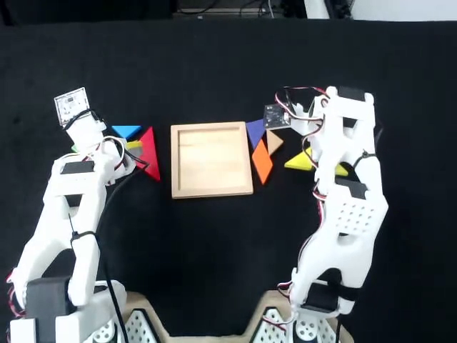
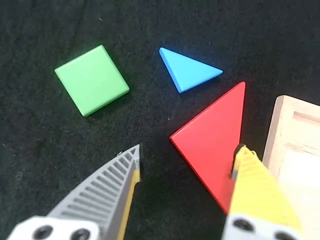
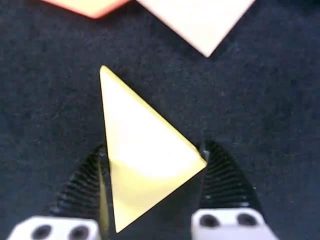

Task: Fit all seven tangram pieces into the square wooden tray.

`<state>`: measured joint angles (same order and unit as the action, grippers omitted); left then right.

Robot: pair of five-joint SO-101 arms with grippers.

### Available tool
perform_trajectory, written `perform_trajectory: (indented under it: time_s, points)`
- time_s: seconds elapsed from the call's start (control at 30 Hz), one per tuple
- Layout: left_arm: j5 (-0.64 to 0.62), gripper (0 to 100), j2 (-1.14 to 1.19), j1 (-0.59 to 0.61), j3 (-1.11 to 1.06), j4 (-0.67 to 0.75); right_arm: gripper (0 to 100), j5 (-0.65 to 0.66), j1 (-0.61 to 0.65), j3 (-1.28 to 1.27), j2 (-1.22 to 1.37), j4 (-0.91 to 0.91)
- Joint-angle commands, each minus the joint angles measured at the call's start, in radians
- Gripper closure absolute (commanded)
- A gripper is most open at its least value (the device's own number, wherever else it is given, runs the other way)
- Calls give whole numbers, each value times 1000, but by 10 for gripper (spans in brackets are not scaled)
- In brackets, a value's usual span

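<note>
Right gripper (image 3: 154, 156): fingers drawn in to the width of the yellow triangle (image 3: 142, 150), one pad along an edge and the other at a corner. The piece appears pinched across its flat body for carrying; it is not lifted off the black cloth (image 1: 214, 271). In the high view this piece sits right of centre, apart from the tray. Left gripper (image 2: 188, 150): fingers spread wide, the yellow one over the red triangle (image 2: 215, 130) and the grey one over bare cloth. The spread looks chosen to take in that broad piece. Square wooden tray (image 1: 211, 191): centre of the high view, between the two arms, where either can reach it; no piece lies in it, so the task is judged barely begun. Left group, upper left of the tray: the red triangle just beside the tray's rim, blue triangle (image 2: 190, 72) near it, green square (image 2: 91, 80) farther out. Right group, at the tray's upper right corner: purple triangle (image 1: 254, 131), tan triangle (image 1: 275, 141) and orange parallelogram (image 1: 262, 162), set close together. The two groups suggest a split of work by side.
</note>
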<state>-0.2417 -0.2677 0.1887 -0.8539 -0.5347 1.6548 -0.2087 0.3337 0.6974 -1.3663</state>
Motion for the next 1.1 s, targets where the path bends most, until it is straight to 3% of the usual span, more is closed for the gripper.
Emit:
perform_trajectory:
  time_s: [0.0, 0.43, 0.77, 1.07]
  points:
    - [3, 707, -5, 13, 7, 14, 935, -32, 15, 19, -54, -52]
    - [3, 707, -8, 13, 7, 14, 936, -60, 75, 76, -278, -285]
    - [3, 707, -8, 36, 5, 14, 937, -236, 298, 45, -331, -282]
    - [2, 707, -12, 41, 5, 14, 929, -244, 279, -94, -283, -196]
